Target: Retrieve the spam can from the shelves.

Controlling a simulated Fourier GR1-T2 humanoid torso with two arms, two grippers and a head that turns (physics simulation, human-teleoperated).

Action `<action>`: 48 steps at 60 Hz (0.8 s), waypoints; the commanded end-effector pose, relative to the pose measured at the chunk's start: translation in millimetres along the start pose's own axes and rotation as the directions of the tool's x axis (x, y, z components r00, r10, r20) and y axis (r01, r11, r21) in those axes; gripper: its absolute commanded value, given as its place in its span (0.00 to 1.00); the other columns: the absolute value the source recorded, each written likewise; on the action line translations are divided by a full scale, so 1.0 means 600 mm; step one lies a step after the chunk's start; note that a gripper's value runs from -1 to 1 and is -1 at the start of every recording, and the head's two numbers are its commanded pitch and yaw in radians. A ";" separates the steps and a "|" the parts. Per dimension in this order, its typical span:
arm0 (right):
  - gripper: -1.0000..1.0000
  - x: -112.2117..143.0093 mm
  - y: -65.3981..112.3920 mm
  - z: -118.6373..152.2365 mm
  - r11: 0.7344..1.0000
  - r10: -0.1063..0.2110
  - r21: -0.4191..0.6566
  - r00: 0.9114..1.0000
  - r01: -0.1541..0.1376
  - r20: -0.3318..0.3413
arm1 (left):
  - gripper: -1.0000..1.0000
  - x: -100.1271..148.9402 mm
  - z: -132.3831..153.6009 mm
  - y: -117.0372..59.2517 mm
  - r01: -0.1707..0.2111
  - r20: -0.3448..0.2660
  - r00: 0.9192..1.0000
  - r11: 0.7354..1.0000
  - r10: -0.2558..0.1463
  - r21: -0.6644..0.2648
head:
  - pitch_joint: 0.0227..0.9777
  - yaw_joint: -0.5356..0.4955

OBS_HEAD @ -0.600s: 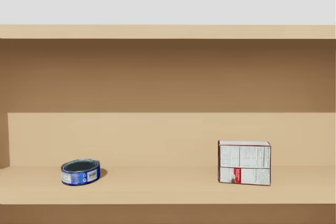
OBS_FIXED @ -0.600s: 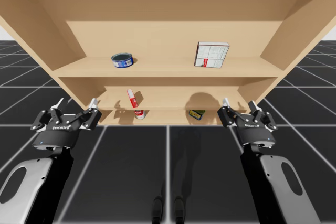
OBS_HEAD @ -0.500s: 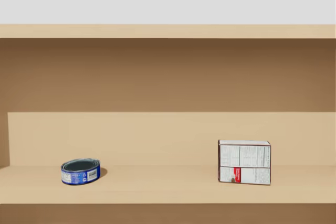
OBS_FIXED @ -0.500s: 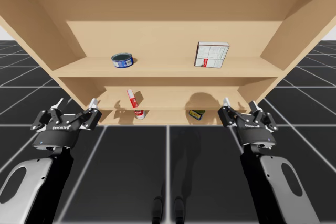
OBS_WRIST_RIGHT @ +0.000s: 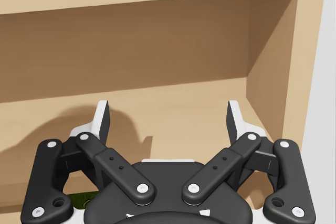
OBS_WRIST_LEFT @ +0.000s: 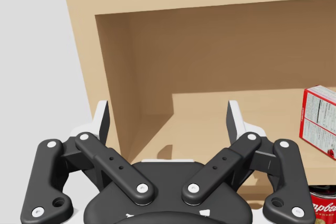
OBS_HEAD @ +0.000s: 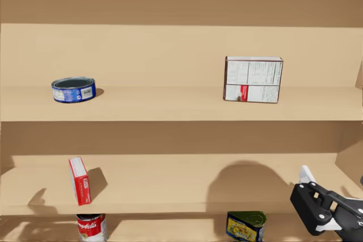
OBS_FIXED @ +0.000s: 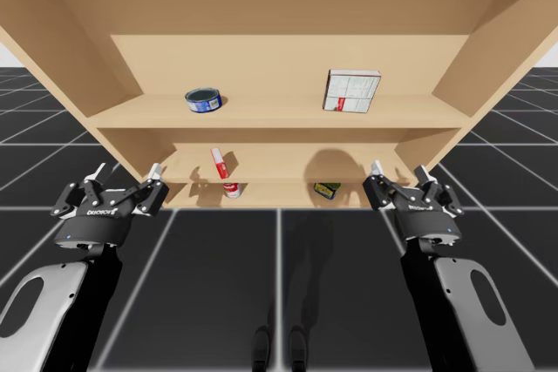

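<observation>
The spam can (OBS_HEAD: pixel 245 226) is a squat blue and yellow tin on the lowest shelf, right of centre, seen in the high view as the spam can (OBS_FIXED: pixel 327 189). My right gripper (OBS_FIXED: pixel 402 170) hangs open in front of the shelves, to the right of the tin and apart from it. In the head view the right gripper (OBS_HEAD: pixel 334 188) sits at the lower right. From the right wrist, the gripper (OBS_WRIST_RIGHT: pixel 168 114) faces the middle shelf with nothing between its fingers. My left gripper (OBS_FIXED: pixel 126 172) is open at the shelves' left end, and the left gripper (OBS_WRIST_LEFT: pixel 168 116) holds nothing.
A flat blue round can (OBS_HEAD: pixel 73 90) and a white box (OBS_HEAD: pixel 253 79) stand on the upper shelf. On the middle shelf a red box (OBS_HEAD: pixel 80 180) leans, with a red and white can (OBS_HEAD: pixel 91 227) below it. The shelf unit's side wall (OBS_FIXED: pixel 453 141) rises beside my right gripper.
My head has turned downward, so the middle and lowest shelves and my right gripper have come into the head view. My right gripper has shifted very slightly; the left has not moved.
</observation>
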 end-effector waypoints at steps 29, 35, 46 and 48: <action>0.00 -0.002 0.001 -0.001 1.000 0.026 -0.003 1.000 -0.026 -0.003 | 0.00 -0.004 0.001 -0.018 0.013 -0.006 1.000 0.999 -0.013 -0.036 | 0.75 0.28; 0.00 -0.001 0.003 0.000 0.999 0.032 -0.005 0.999 -0.032 0.003 | 0.00 -0.004 0.002 -0.018 0.011 -0.006 1.000 0.999 -0.012 -0.035 | 0.75 0.29; 0.00 0.013 0.012 0.031 0.997 0.076 0.031 0.997 -0.076 0.006 | 0.00 -0.003 0.004 -0.023 0.007 -0.007 1.000 0.999 -0.007 -0.040 | 0.74 0.30; 0.00 0.013 0.015 0.037 0.995 0.093 0.037 0.996 -0.093 0.010 | 0.00 -0.002 0.004 -0.024 0.007 -0.006 1.000 0.999 -0.007 -0.041 | 0.74 0.30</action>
